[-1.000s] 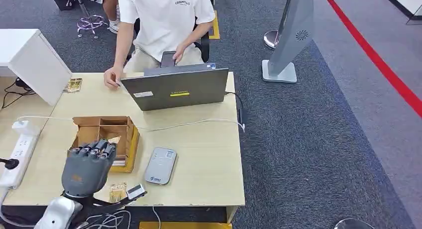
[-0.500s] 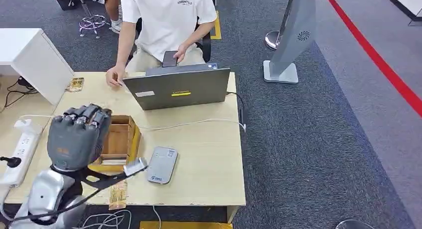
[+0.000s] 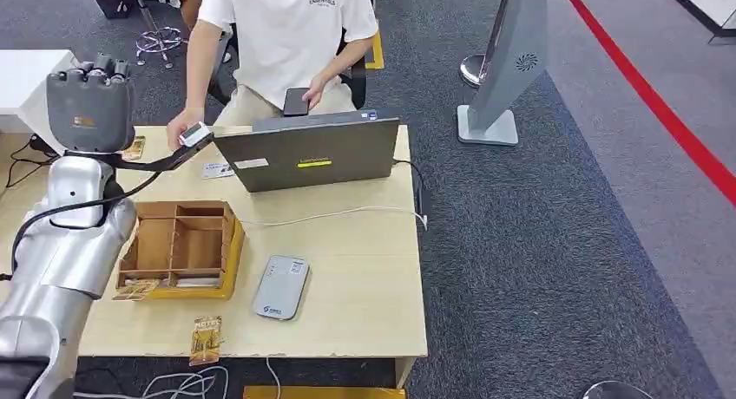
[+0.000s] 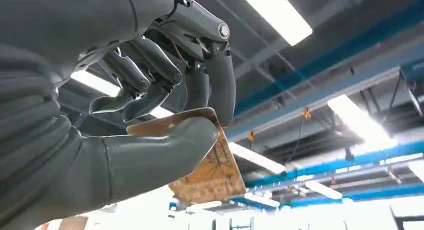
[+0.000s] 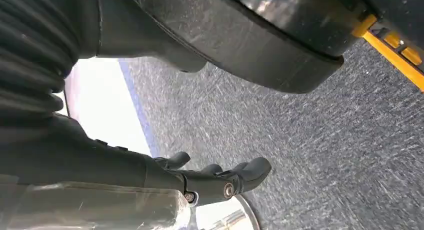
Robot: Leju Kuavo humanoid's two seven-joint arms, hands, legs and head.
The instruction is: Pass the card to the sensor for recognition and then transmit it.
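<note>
left hand: raised high at the table's far-left side, back of hand facing the head camera; in the left wrist view pinching the card between thumb and curled fingers.
card: brown-gold, sticking out past the thumb, long axis running out and away from the palm; free end unsupported, held well above the table.
right hand: hanging low over grey carpet, fingers loosely curled, holding nothing visible; hard to call properly closed or apart, so cannot tell.
sensor: grey flat reader lying on the table near the front edge, just right of the wooden tray, nothing on it.
key relation: sensor sitting down, forward and to the right of the raised left hand, well apart from it; card nowhere near the reader face. Left hand being the one carrying the card; right hand hanging low, away from the tabletop.
step (judged): looking like card already picked up and lifted; either heading for the sensor or going toward the person, cannot tell which.
next move needing (judged): if unscanned, lowering and swinging right so the card's flat face comes over the reader.
person: sitting behind the laptop, one hand resting on the table near the raised arm, other holding a phone.
spare cards: one lying at the table's front edge, one at the far-left corner.
risk (judged): thin pinch, card possibly slipping or twisting on the way down.
</note>
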